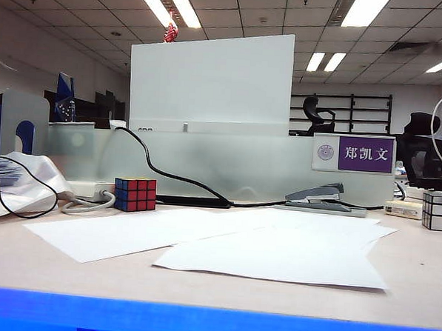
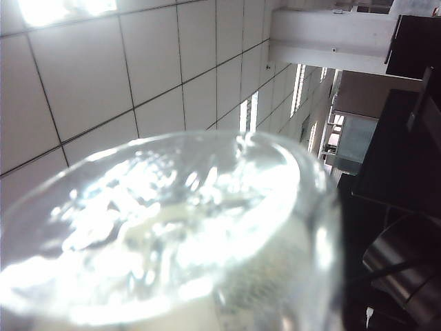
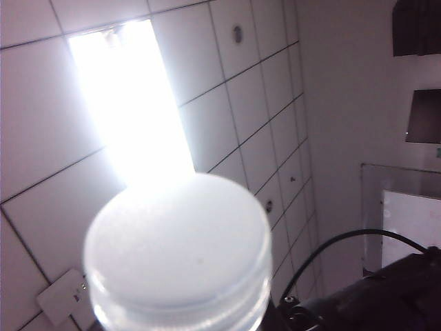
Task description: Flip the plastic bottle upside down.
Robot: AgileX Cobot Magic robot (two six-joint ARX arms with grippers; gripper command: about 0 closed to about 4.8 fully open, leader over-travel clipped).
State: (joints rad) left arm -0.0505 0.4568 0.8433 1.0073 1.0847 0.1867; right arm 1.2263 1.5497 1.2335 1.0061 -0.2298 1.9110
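Note:
The plastic bottle [image 2: 172, 227] fills the left wrist view, its clear ribbed base against the ceiling and a strip of pale label at one side. Its whitish cap [image 3: 176, 241] looms just as close in the right wrist view. Both wrist cameras look up at ceiling tiles. The bottle hides the fingers of both grippers. My right gripper is shut on the bottle near its cap end. My left gripper stands open at the base end. The exterior view shows neither the bottle nor the arms.
On the table lie white paper sheets [image 1: 276, 250], a Rubik's cube [image 1: 135, 194] at the left, a stapler [image 1: 319, 198] and a mirror cube [image 1: 439, 210] at the right. A black cable [image 1: 169, 174] runs along a frosted partition [image 1: 228, 169] at the back.

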